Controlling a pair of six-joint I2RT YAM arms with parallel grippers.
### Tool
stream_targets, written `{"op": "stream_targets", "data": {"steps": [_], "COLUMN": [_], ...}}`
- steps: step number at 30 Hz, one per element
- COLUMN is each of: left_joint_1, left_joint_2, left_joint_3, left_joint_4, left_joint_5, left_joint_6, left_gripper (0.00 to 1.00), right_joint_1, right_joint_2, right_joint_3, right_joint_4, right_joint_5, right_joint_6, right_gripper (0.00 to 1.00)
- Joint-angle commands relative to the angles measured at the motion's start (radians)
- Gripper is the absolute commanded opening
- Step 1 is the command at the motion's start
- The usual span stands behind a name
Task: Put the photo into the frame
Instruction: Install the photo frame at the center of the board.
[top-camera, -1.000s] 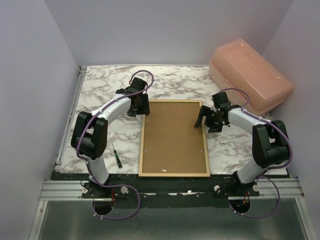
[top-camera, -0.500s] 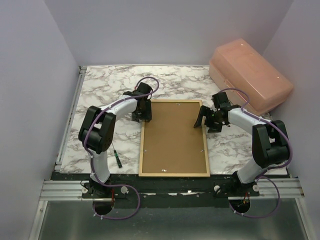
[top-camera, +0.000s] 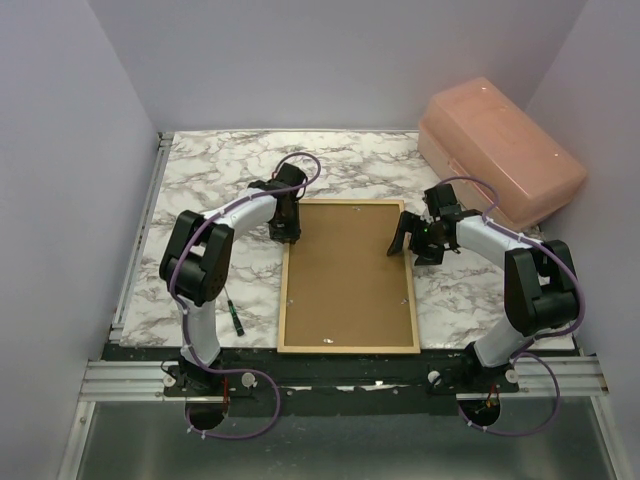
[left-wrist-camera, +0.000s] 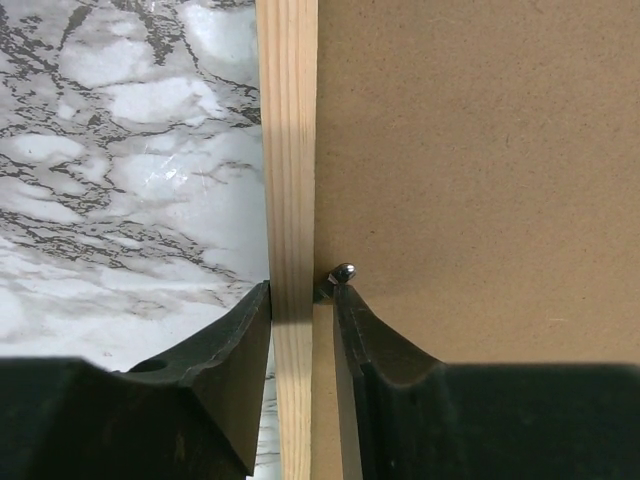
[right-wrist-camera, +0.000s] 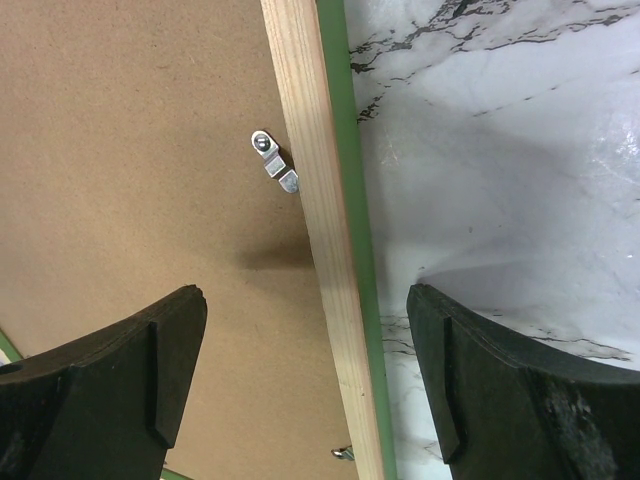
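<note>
Pale-wood frame (top-camera: 284, 290), brown backing board (top-camera: 348, 270), grey-veined white table (top-camera: 200, 180)

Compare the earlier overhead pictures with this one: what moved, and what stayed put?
The left gripper moved right and nearer, from over the marble tabletop beside the frame's far left corner onto its left rail. Its jaws have narrowed and now straddle the pale wood; whether they grip it is unclear. The right gripper, backing board, screwdriver and pink box stayed put.
</note>
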Motion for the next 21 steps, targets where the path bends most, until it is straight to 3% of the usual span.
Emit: {"op": "stream_targets", "data": {"steps": [1, 2, 12, 15, 17, 21], "left_joint_1": [-0.002, -0.002, -0.002, -0.002, 0.001, 0.003], "left_joint_2": [0.048, 0.048, -0.056, -0.136, -0.199, -0.324], "left_joint_3": [0.008, 0.006, -0.051, -0.072, -0.099, -0.191], "left_joint_4": [0.015, 0.017, 0.047, 0.034, 0.026, 0.029], "left_joint_5": [0.005, 0.007, 0.028, 0.018, 0.011, 0.054], "left_joint_6": [0.021, 0.023, -0.006, -0.017, -0.027, -0.055], "left_gripper": [0.07, 0.00, 0.00, 0.40, 0.59, 0.70], "right_joint_1": [-0.005, -0.005, -0.005, -0.005, -0.005, -0.005], "right_joint_2": [0.032, 0.030, 0.005, -0.020, -0.039, -0.089], "right_joint_3": [-0.015, -0.015, -0.001, 0.013, 0.020, 0.012], "right_joint_4": [-0.018, -0.018, -0.046, -0.067, -0.086, -0.122], "right_joint_5": [-0.023, -0.022, -0.008, -0.001, 0.003, 0.023], "right_joint_6": [-0.003, -0.004, -0.003, -0.004, -0.004, -0.003], "right_gripper": [0.90, 0.89, 0.90, 0.90, 0.90, 0.91]}}
